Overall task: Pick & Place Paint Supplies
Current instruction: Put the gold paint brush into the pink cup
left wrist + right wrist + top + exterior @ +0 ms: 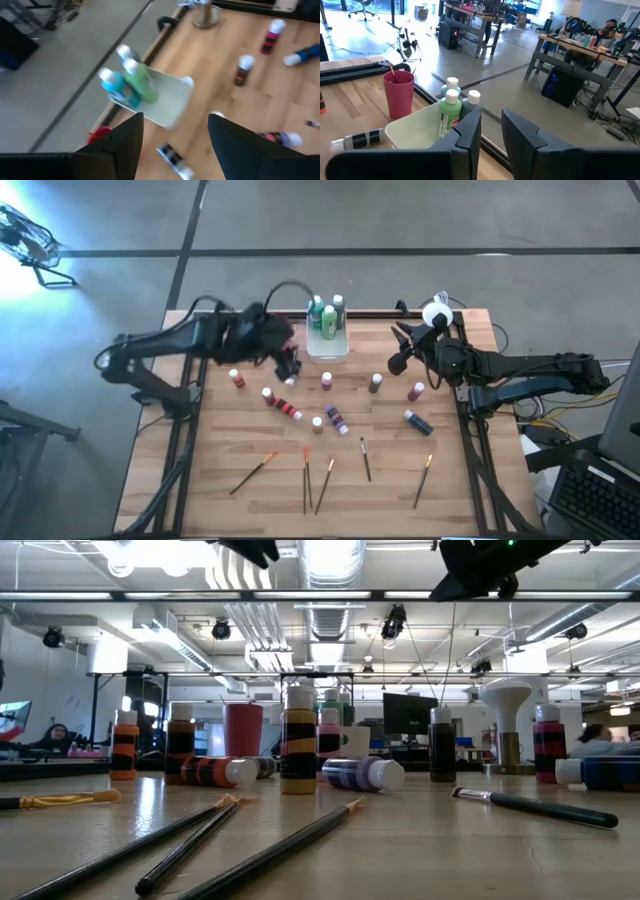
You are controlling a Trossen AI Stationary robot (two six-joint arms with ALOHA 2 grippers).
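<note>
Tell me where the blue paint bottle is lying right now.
In the high view the blue paint bottle lies on its side on the table's right half, just below the upright red bottle and above the rightmost paintbrush.

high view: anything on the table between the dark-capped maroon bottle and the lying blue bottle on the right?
Mostly bare wood. In the high view, only the upright magenta bottle stands near that stretch, slightly off the line from the maroon bottle to the lying blue bottle.

Bright overhead lights, ceiling glare, left wrist view blurred
</note>
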